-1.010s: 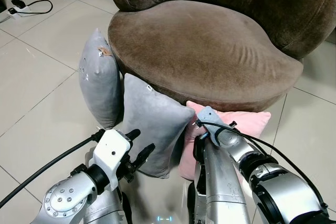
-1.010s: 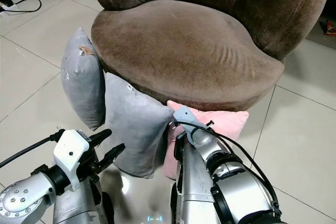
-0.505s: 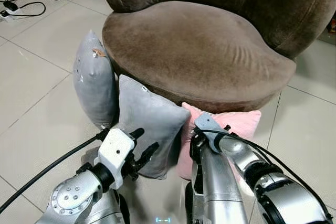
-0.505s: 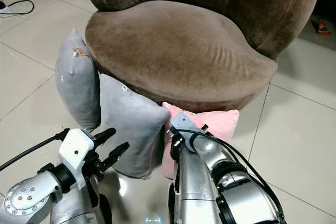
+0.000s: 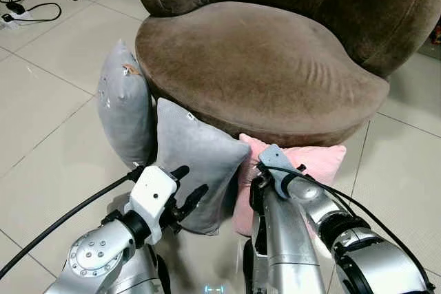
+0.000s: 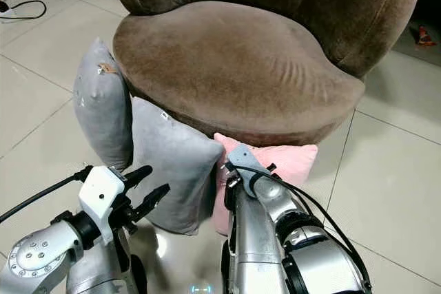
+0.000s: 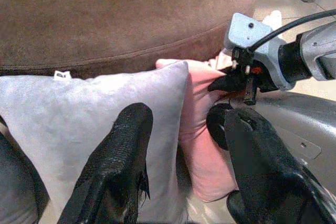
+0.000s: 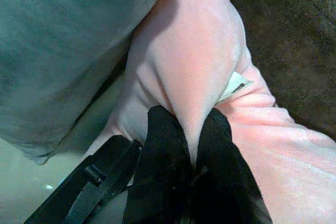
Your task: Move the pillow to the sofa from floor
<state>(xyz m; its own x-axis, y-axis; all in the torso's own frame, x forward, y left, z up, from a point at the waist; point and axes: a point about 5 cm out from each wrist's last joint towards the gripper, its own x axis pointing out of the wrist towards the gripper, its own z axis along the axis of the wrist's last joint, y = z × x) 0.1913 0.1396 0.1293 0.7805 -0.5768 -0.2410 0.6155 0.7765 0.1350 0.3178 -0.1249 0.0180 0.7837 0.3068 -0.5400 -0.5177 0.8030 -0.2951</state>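
Right hand (image 8: 191, 145) pinches a soft fold of pink pillow (image 5: 324, 160) leaning against brown sofa (image 5: 262, 60); left hand (image 7: 184, 171) spread wide, holding nothing.

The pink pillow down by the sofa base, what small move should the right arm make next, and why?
Probably a short lift, up and back from the sofa base. The right gripper has its jaws pinched shut on a fold of the pink pillow, which stands on the floor against the brown sofa, beside a grey pillow. The left gripper is open, holding nothing.
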